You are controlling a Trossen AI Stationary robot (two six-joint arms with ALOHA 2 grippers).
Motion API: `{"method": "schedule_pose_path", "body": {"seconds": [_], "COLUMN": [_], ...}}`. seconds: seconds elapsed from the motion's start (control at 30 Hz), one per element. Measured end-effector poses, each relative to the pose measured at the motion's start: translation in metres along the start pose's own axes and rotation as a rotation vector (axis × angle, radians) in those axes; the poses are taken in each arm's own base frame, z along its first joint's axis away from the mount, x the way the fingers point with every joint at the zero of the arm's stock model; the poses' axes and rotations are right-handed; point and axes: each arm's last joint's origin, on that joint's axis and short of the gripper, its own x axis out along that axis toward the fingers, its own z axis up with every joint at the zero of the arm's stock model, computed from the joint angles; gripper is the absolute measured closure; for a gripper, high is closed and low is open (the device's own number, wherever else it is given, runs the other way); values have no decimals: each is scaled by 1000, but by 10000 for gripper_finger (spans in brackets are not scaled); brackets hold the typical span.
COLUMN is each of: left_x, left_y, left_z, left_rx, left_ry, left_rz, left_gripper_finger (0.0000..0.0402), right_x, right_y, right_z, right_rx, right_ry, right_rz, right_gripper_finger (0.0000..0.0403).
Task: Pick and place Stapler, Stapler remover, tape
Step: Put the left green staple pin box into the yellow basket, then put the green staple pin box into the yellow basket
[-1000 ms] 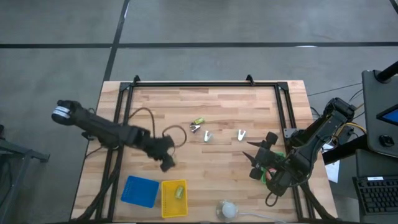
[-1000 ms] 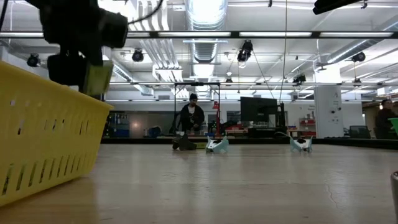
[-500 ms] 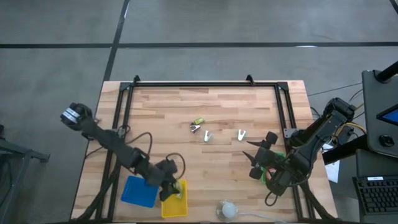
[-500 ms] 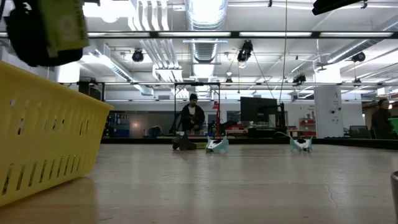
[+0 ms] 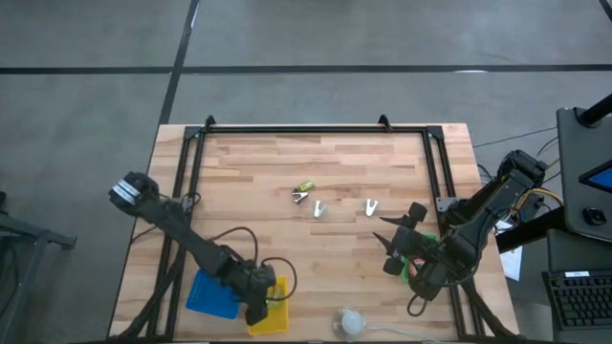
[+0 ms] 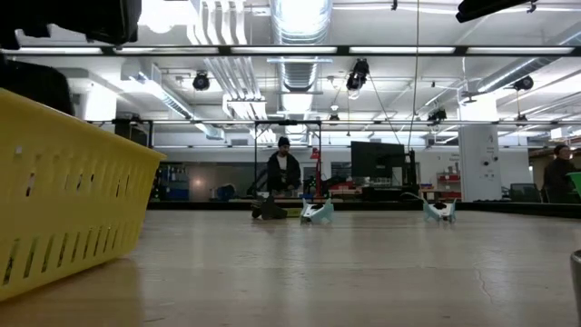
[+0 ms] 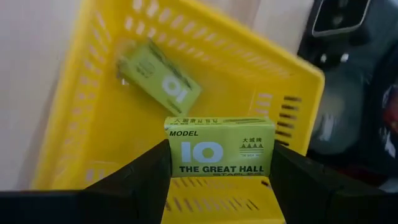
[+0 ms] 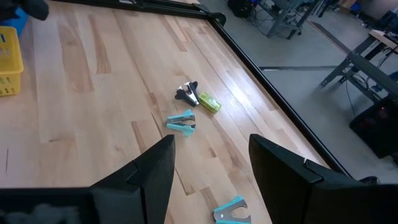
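One green staple box sat clamped between the left gripper's jaws, hanging over the yellow basket near the bench's six o'clock edge. To do the drop well, the box probably needed to be squarely inside the rim and low before the jaws parted, so it would not bounce off the slatted wall. It looked already within the rim from the wrist view.

Inside that basket lay a second green box, tilted, toward one corner. Beside the basket at its nine o'clock stood a blue bin; whether it held anything could not be told.

The right gripper waited at the bench's four o'clock with its jaws parted and nothing between them. Around the bench's centre remained another green box, a dark staple remover and two light-blue ones. No tape roll showed in any view.
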Motion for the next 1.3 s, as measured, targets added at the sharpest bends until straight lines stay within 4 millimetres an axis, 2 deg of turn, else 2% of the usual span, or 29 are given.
{"method": "schedule_pose_path", "body": {"seconds": [0.2,0.43,0.8,1.13,1.3], "left_x": [8,9,6,-22,-39], "left_y": [0,6,5,-7,3], "left_z": [1,4,6,25,48], "left_rx": [-97,-214,-232,-129,-74], "left_ry": [38,27,26,-51,-183], "left_rz": [20,68,59,-33,-7], "left_gripper_finger": [156,152,91,92,92], "right_x": [0,0,0,0,0], "right_y": [0,0,0,0,0], "right_z": [0,0,0,0,0], "right_rx": [1,3,6,4,6], "right_ry": [1,3,2,2,1], "right_rz": [0,2,4,4,3], "right_gripper_finger": [202,202,202,202,202]}}
